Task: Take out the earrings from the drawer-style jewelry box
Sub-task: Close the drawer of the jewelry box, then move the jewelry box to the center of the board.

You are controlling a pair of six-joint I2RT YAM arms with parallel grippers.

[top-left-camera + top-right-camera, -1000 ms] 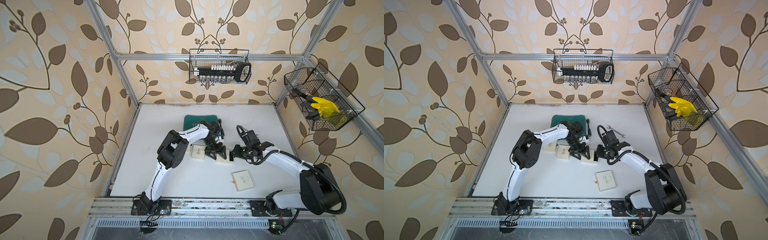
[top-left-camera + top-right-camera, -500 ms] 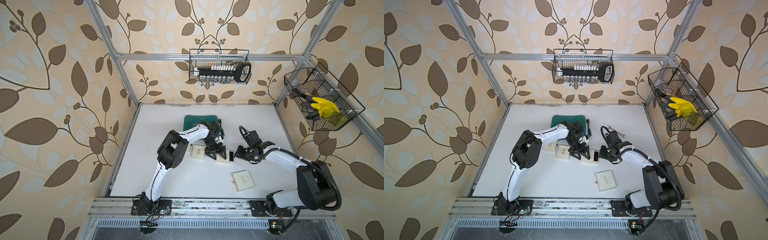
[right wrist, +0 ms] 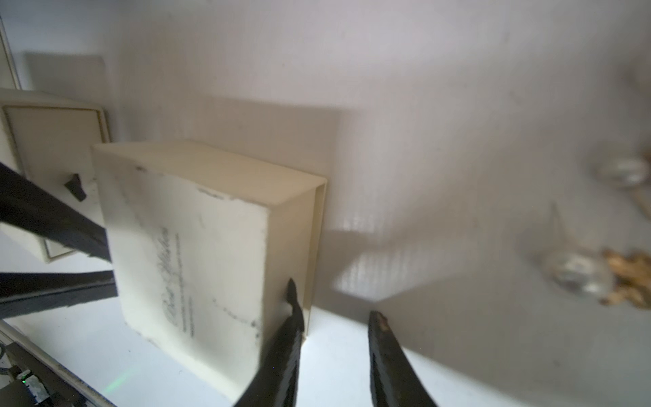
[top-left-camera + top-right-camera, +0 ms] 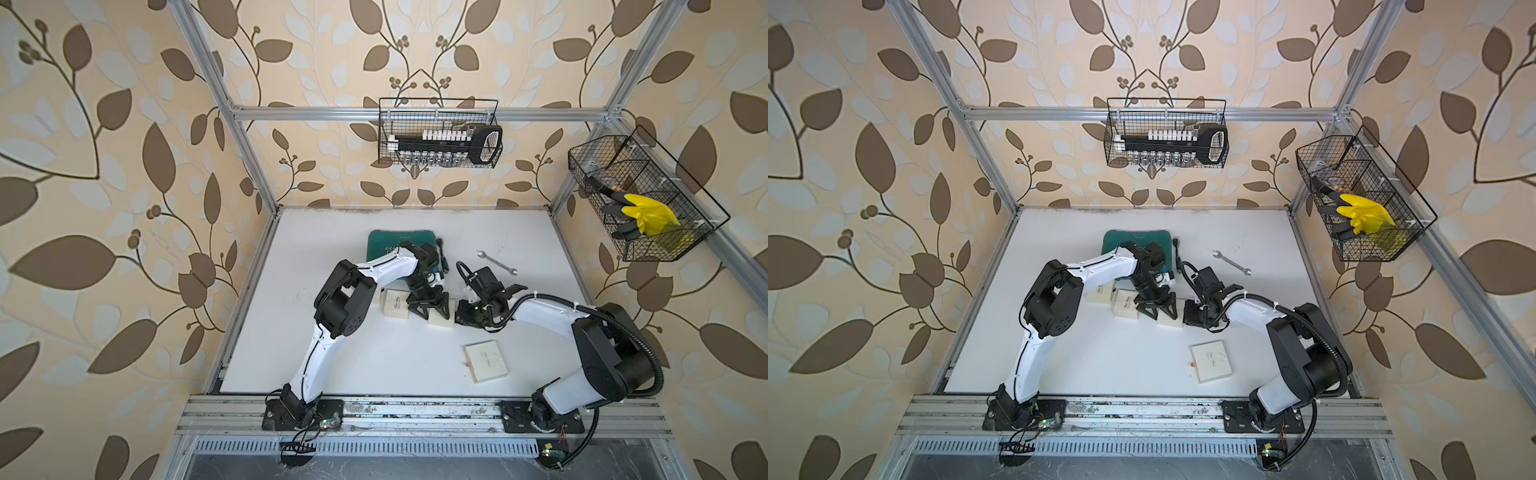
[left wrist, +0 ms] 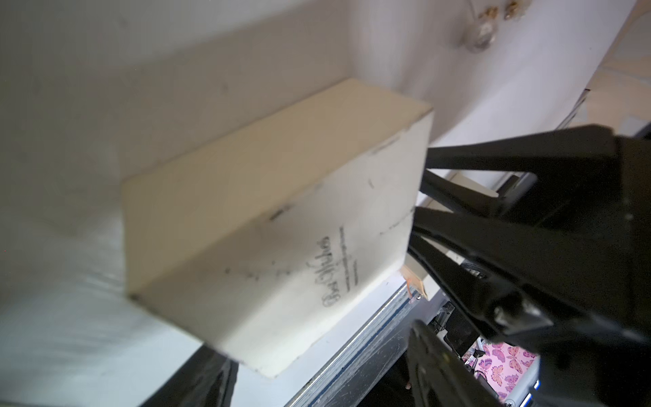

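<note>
Right gripper (image 3: pixel 334 303): jaws stood apart with nothing between them; one fingertip (image 3: pixel 294 310) rested at the drawer end of the jewelry box (image 3: pixel 190 246), the other hung over bare table (image 4: pixel 374 365).
Left gripper (image 4: pixel 430 311): set at the box's closed end, seemingly bracing it. I could not tell whether it pinched the box.
Earrings (image 3: pixel 577 276): at least two glinting pieces lay loose on the table, near the right gripper and clear of the box.
Jewelry box: cream, flat on the table between the grippers; drawer pushed in, or nearly so.
Done: in my judgement, some earrings were already out.
Left: this box's drawer to be pushed fully shut, if it was not already.
Surroundings: second cream box (image 4: pixel 395 305) just beside the left gripper; larger cream box (image 4: pixel 487 362) nearer the front; wrench (image 4: pixel 496 264) and green pad (image 4: pixel 390 245) behind, neither in contact with a gripper.
</note>
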